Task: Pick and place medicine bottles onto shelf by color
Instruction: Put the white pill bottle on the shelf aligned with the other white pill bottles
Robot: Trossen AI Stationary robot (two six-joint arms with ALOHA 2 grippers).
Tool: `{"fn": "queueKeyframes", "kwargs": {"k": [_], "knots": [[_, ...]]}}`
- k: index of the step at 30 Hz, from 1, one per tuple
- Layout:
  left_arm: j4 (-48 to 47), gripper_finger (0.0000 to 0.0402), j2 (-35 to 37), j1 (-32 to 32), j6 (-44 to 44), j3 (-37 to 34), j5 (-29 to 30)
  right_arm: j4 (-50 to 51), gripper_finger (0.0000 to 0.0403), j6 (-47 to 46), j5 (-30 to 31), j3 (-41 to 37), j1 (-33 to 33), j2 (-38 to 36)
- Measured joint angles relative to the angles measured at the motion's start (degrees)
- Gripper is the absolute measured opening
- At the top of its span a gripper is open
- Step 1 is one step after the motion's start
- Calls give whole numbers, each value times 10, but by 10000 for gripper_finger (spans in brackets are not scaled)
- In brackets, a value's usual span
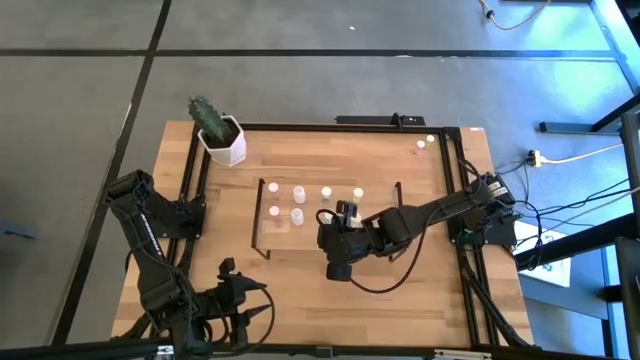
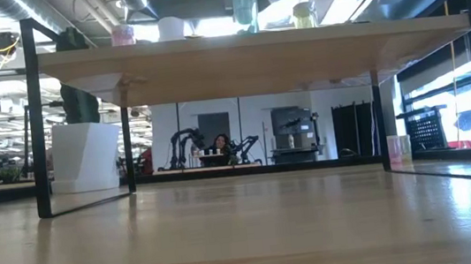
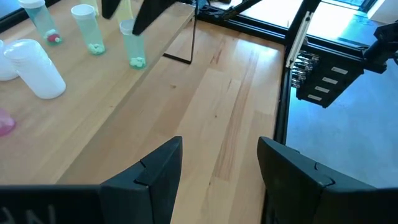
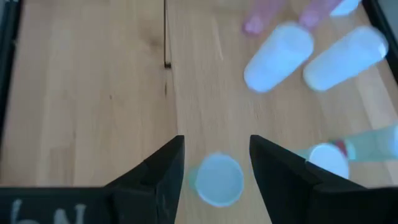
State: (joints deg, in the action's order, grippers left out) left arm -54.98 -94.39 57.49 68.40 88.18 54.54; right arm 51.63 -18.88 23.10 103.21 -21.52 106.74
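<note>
The table (image 1: 420, 290) fills most of what I can see from above, a big wooden top with an arm at each side. On it stands the shelf (image 1: 282, 238), a low light-wood board on thin black end frames, set toward the middle so that both arms could reach it.

The right arm stretches in from its side and holds the right gripper (image 4: 214, 163) over the shelf's right half. Its fingers are above a pale green bottle (image 4: 216, 179). They look open and clear of it; I take it the bottle has just been set down among its own colour.

The left gripper (image 3: 219, 167) waits raised at the table's near left corner, jaws apart and empty.

A white hexagonal pot (image 1: 224, 144) with a cactus sits at the far left corner, out of the way.

The medicine bottles (image 1: 298, 193) stand in loose rows on the shelf, pink ones toward the left end, white and pale green next. Some clear ones show a few small pills at the bottom. Two more bottles (image 1: 425, 144) remain at the table's far right corner, seemingly not yet fetched.
</note>
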Motion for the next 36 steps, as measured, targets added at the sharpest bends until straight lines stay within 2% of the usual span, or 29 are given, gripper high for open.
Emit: {"fn": "queueKeyframes", "kwargs": {"k": [4,8,19,30,36], "knots": [[0,202,0,0,0,0,-7,1,183,1,13,36,0,0],[0,202,0,2,0,0,-43,7,183,16,13,72,-8,0],[-18,202,0,39,5,0,-192,1,183,81,10,160,-92,-1],[-62,202,0,93,7,0,-258,-5,183,90,2,169,-160,0],[-75,202,-1,116,33,0,-262,-10,183,89,2,169,-172,0]]}}
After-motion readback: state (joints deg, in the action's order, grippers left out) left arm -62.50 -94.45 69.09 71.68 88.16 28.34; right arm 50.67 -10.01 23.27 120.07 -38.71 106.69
